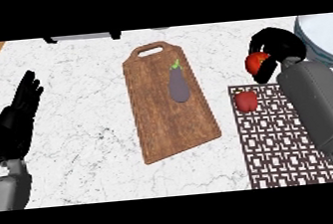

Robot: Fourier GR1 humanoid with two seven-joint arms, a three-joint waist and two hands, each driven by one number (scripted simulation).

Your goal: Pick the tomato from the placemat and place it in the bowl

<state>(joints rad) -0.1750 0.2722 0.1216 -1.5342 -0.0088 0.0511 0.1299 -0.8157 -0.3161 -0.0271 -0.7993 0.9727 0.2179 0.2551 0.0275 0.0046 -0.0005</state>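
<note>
Tomato [256, 62]: small, round, glossy red, with a trace of green at the top, held in the curled black fingers of the right hand [276, 49], lifted off the patterned placemat [276, 144] and just beside the pale bowl [325, 37], which lies up and to the right at the view's corner; by my reading, the remaining carry is short. Left hand [18, 117]: open, fingers up, resting at the left edge, well apart. Also present: red pepper [245, 101] on the placemat; eggplant [178, 84] on the cutting board [171, 118].
</note>
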